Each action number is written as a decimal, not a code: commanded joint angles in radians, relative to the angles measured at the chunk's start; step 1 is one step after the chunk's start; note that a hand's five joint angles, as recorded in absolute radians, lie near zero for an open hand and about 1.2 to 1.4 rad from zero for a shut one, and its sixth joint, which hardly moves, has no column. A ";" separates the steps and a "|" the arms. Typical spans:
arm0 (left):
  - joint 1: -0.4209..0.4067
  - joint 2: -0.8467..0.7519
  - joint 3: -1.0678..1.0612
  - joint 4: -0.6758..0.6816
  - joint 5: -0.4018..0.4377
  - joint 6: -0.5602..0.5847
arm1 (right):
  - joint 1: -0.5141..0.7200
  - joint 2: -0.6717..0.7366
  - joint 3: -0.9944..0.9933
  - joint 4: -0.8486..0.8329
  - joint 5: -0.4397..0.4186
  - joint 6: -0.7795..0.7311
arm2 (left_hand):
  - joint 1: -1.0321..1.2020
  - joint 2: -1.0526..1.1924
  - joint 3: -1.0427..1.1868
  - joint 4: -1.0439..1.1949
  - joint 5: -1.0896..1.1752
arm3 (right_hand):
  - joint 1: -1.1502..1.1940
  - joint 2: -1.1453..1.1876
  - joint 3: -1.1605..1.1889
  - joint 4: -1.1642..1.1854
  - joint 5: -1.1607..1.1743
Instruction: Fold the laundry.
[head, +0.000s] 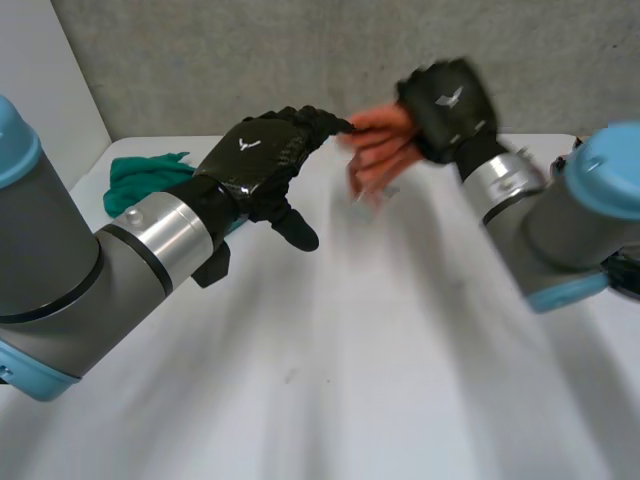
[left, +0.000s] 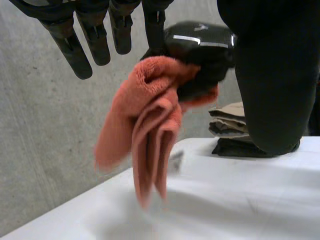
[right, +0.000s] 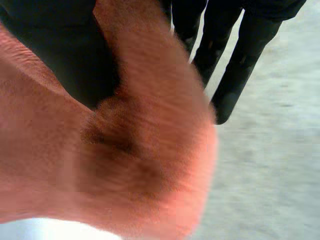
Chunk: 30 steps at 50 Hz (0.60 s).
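Your right hand (head: 448, 108) is clenched round the top of the orange cloth (head: 378, 152) — in its own wrist view the fabric is bunched between the thumb and the fingers; the hand is raised above the far part of the white table (head: 400, 350), and the cloth hangs down from it in loose folds, its lower end just over the tabletop; whether that end touches the table you cannot tell. Your left hand (head: 262, 160) is released and holds nothing; its fingers reach straight out toward the right hand, the tips close to the gripped top of the cloth; whether they touch it is not clear in any view; its thumb points down toward the table. Behind the left forearm a green cloth (head: 140, 180) lies crumpled on the table near its far left corner, well apart from the orange one. Past the right hand, in the left wrist view, a stack of folded garments (left: 229, 131) — beige on top, dark beneath — sits on the table near its far edge.
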 joint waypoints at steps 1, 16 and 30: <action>-0.006 0.021 0.007 0.015 0.001 -0.014 | -0.344 -0.083 -0.057 -0.033 -0.097 0.099 | -0.025 -0.023 -0.024 -0.017 -0.023 | 0.448 0.277 0.251 0.197 0.316; -0.035 -0.042 0.026 0.061 0.000 -0.006 | -0.800 0.241 -0.058 -0.369 -0.506 0.259 | -0.010 -0.008 -0.010 -0.002 -0.009 | 0.448 0.277 0.251 0.197 0.316; -0.085 -0.055 0.061 0.061 0.000 -0.007 | -0.879 0.210 0.074 -0.363 -0.574 0.215 | -0.010 -0.008 -0.010 -0.002 -0.009 | 0.163 -0.007 -0.033 -0.087 0.031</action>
